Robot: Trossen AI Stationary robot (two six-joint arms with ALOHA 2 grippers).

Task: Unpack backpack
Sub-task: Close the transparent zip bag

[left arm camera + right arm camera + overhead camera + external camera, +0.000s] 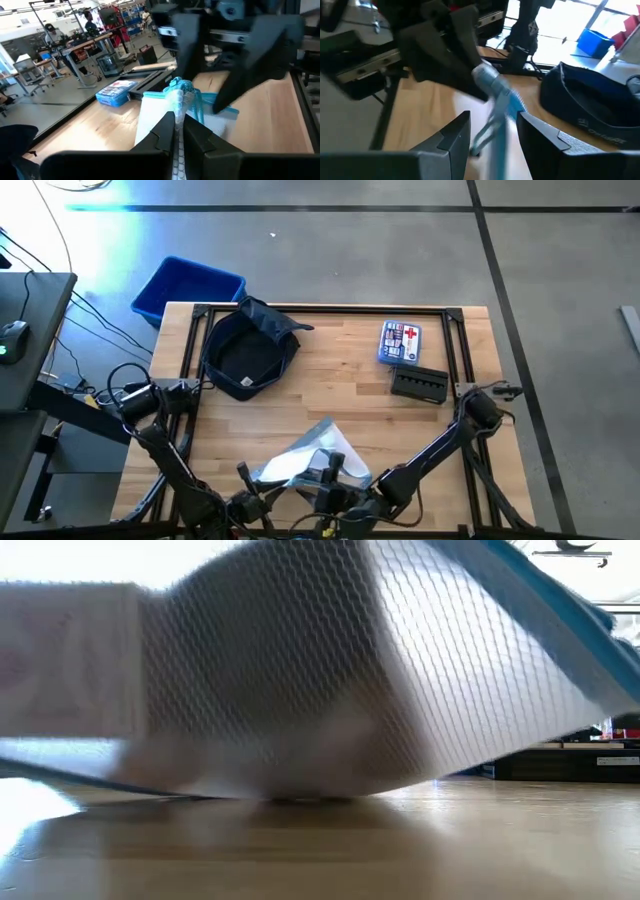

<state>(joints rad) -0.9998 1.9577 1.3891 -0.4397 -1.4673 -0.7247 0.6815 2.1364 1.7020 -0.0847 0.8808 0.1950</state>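
Left hand (179, 131) clamped on clear pouch (305, 455) at near edge, right hand (492, 131) part-open astride it.

The high view looks straight down on the whole table (330, 395), with floor beyond its far and right edges. The low view sits at tabletop height, looking level across the wood; a clear pouch (300, 670) lies so near the lens that it fills most of the picture. Each wrist view looks forward between its own fingers, close above the table, and faces the other arm. All four views share the pouch (310, 460); the high and right wrist views also share the backpack (590, 107).
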